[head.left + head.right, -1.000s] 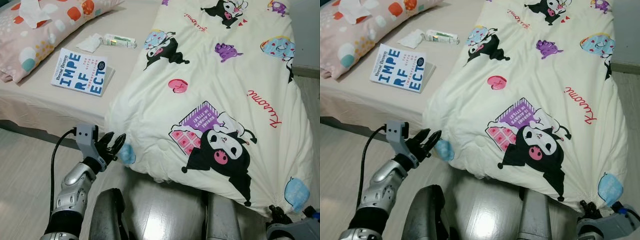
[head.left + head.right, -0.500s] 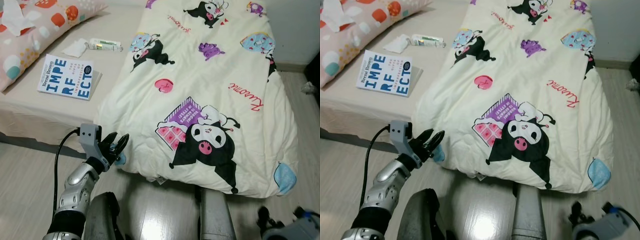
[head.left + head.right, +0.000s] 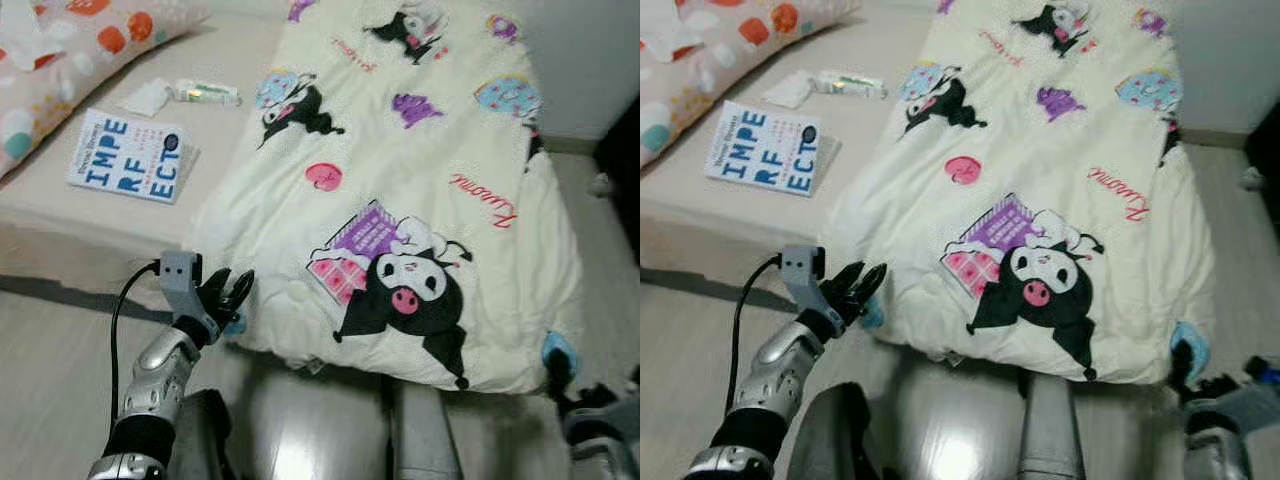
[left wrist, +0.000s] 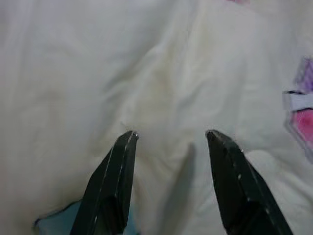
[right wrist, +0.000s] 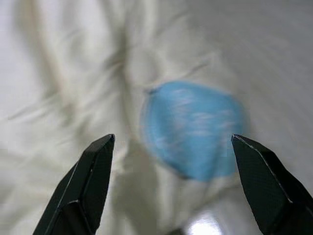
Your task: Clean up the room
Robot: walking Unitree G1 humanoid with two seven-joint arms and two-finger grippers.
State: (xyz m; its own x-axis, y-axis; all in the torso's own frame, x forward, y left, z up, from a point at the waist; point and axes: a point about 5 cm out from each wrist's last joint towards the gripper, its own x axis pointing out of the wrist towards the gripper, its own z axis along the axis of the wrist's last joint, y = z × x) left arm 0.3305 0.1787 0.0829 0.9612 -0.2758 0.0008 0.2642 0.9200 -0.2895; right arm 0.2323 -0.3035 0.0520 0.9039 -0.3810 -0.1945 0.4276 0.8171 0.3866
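A cream blanket (image 3: 400,170) printed with cartoon characters covers most of the bed, and its near edge hangs over the foot. My left gripper (image 3: 228,295) is open at the blanket's near left corner, fingertips close to the cloth (image 4: 161,73) with nothing pinched. My right gripper (image 3: 1185,372) is open wide just below the near right corner, facing a blue patch (image 5: 193,129) on the blanket.
On the bare sheet left of the blanket lie a book (image 3: 127,155), a small tube (image 3: 205,93) and a crumpled tissue (image 3: 148,97). A dotted pink pillow (image 3: 55,55) is at the far left. Pale wood floor (image 3: 50,380) surrounds the bed's foot.
The view has shifted a little. My right gripper has risen from the floor side up to the blanket's blue corner. The left gripper stays at the left corner.
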